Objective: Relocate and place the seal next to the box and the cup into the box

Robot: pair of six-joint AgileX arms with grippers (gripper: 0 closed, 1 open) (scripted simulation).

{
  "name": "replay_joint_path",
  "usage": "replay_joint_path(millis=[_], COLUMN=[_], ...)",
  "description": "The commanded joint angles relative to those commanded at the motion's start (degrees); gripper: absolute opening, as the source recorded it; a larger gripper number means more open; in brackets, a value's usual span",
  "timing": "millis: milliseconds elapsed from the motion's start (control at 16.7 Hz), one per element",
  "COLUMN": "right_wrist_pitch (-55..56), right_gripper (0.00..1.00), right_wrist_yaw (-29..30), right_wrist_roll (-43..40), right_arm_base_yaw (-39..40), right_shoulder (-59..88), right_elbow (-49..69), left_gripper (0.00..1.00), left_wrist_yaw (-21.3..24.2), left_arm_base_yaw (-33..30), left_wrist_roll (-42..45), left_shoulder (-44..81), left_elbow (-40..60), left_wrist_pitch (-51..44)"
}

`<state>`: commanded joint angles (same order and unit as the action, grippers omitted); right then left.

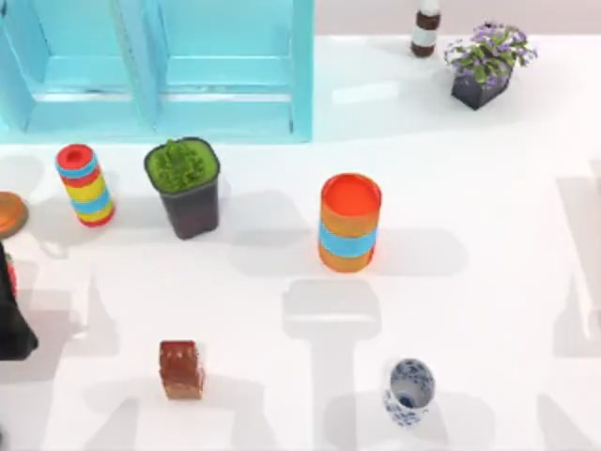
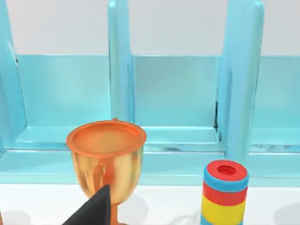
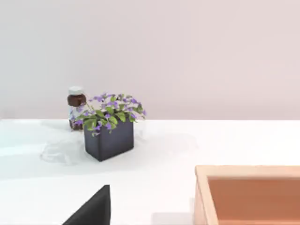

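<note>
White glossy table [image 1: 488, 310]; light blue shelf unit [image 1: 160, 66] at its far left; plain pale wall [image 3: 187, 51] behind.

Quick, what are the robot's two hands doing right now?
Left end effector: at the table's left edge, cannot be told.
Right end effector: holding nothing.

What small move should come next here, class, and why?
Probably bring the left arm, at the table's left edge, over the seal: it stands untouched at the front, nearer that arm, while the cup lies further right.
</note>
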<state>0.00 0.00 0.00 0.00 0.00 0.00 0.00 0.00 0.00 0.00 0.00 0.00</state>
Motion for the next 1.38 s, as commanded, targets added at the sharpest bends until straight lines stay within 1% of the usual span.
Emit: replay_joint_path(millis=[240,360,540,720,900,1380], right_wrist_pitch=[-0.7,-2.8,-8.2,-16.1,-26.0,-56.9], right_gripper=[1.0,1.0,1.0,1.0,1.0,1.0], right_wrist_yaw=[-0.2,-0.8,-2.0,-3.2,-4.1,-5.0], right_wrist_roll=[0.5,1.9,5.3,10.0,15.7,33.9], right_arm_base_yaw=[0.6,2.3,6.2,11.6,17.9,36.5], right_shoulder=[1.1,4.3,12.5,24.3,39.1,86.3], right_elbow=[1.4,5.2,14.2,26.2,40.5,85.3], left_gripper=[1.0,1.0,1.0,1.0,1.0,1.0], left_wrist_yaw=[0.0,0.0,0.0,0.0,0.0,0.0], left_arm_base_yaw=[0.0,0.0,0.0,0.0,0.0,0.0], left_wrist_roll=[0.0,0.0,0.0,0.0,0.0,0.0], left_shoulder=[0.0,0.0,0.0,0.0,0.0,0.0], left_elbow=[0.0,0.0,0.0,0.0,0.0,0.0], left_wrist_pitch=[0.0,0.0,0.0,0.0,0.0,0.0])
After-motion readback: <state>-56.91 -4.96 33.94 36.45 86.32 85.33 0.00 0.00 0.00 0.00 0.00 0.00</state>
